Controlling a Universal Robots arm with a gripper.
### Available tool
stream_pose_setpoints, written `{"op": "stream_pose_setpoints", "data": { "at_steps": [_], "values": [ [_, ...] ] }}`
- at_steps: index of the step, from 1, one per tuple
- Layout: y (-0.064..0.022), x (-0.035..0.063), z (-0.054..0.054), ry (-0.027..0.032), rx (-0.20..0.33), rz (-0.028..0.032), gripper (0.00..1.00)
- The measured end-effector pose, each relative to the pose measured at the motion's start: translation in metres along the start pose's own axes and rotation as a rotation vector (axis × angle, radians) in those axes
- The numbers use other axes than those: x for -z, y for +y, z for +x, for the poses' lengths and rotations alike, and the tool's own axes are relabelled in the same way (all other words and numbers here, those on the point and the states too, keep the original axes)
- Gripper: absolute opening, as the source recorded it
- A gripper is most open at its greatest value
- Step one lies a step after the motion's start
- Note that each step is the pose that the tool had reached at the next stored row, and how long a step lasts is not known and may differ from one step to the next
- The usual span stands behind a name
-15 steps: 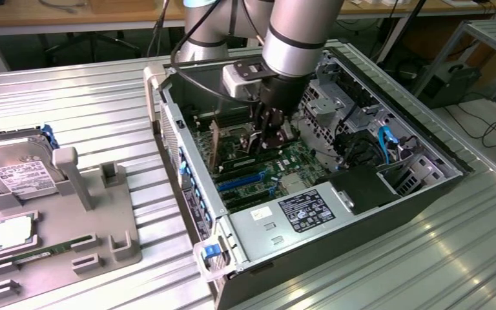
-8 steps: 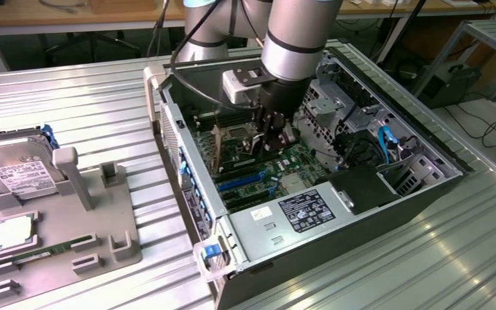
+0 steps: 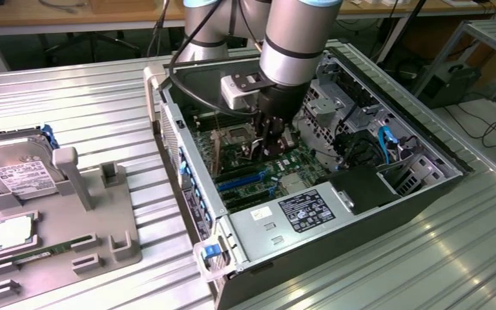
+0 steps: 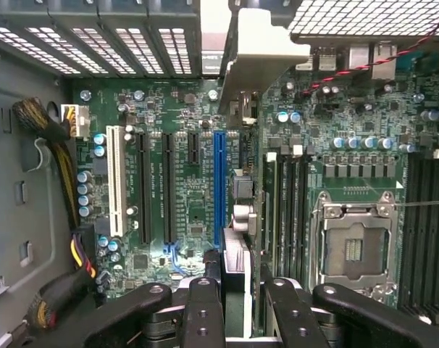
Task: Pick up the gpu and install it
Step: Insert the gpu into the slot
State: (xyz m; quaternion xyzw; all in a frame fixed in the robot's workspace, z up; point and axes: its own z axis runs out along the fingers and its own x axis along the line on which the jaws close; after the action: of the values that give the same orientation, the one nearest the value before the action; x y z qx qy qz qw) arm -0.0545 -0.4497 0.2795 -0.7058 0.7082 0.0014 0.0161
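Half inside the open computer case (image 3: 420, 174), reaches down from above with the gripper (image 3: 270, 145) low over the motherboard (image 4: 183, 109). Pinches the gpu (image 4: 236, 250) between pressed-in dark fingers (image 4: 205, 297), one on each flat side of the card. Holds it upright and edge-on in the wrist view, running from the gripper (image 4: 239, 290) toward the vented rear wall of the case. Carries the pale metal bracket (image 4: 259, 54) at that far end, close against the rear wall. Sets the card's line parallel to the long blue slot (image 4: 219, 188) and just beside it, between that slot and the dark memory slots next to the processor socket (image 4: 353, 250). Cannot tell whether the lower edge of the card touches the board or sits in any slot.

Elsewhere, finds a white slot (image 4: 117, 181) well apart from the card, beyond two black slots. On the exterior view's left, well clear of the case, finds a grey holder (image 3: 84, 219) on the ribbed metal table (image 3: 75, 97), with a silver hard drive (image 3: 20, 171) leaning in it and a narrow green memory stick (image 3: 46, 253) standing on its long side near its front edge. Near the case's front end, finds the labelled power supply (image 3: 291, 216).
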Motion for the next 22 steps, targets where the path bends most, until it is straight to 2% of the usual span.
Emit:
{"op": "stream_pose_setpoints", "data": {
  "at_steps": [1,3,9,14,18,22],
  "values": [
    [0.0,-0.0012,0.0,0.0023,0.0,0.0001,0.27],
    [0.0001,-0.0014,0.0,0.0028,0.0,-0.0001,0.27],
    [0.0064,-0.004,0.0,0.0001,0.0,0.0,0.27],
    [0.0075,-0.0075,0.008,-0.0016,0.0,0.0,0.27],
    [0.0159,-0.012,0.008,-0.0011,0.0,-0.0002,0.27],
    [0.0182,-0.0138,0.012,-0.0016,0.0,-0.0001,0.27]
  ]
}}
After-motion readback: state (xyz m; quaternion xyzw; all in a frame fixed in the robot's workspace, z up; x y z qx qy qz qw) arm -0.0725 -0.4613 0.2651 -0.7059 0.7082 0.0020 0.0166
